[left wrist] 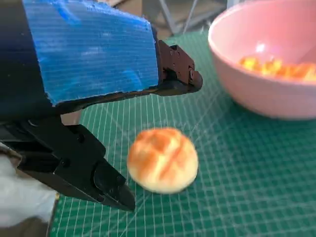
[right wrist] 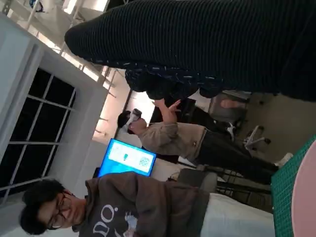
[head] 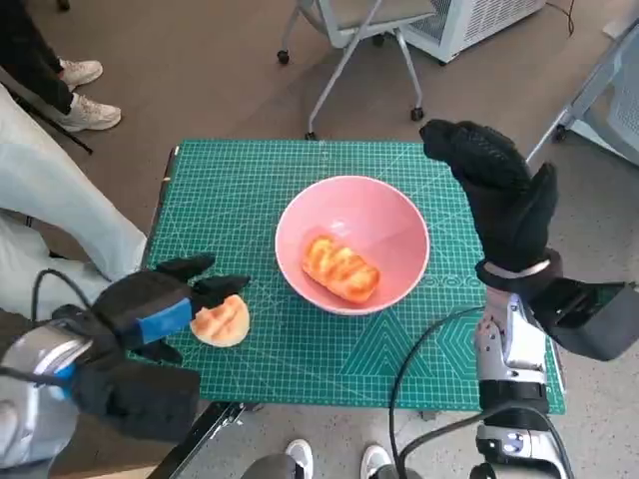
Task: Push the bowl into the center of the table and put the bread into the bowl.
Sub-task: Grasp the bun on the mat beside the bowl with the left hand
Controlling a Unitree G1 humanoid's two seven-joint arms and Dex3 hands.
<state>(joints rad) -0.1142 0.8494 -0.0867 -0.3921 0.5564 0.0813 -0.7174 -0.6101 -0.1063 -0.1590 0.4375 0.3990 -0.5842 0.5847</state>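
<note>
The small round golden bread roll (head: 221, 321) lies on the green cutting mat at lower left, just beside the spread, empty black left hand (head: 160, 309), apparently untouched; the pink plastic bowl (head: 399, 215) sits centre-frame; the gloved right hand (head: 499, 190) hovers empty, upper right.

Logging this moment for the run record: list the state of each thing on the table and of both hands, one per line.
bowl: upright near the mat's middle, one bread inside.
long bread: lying in the bowl.
round bread: on the mat, outside the bowl.
left hand: fingers apart beside the round bread, not gripping it.
right hand: raised beside the bowl, holding nothing.
green mat: flat on the table.
</note>
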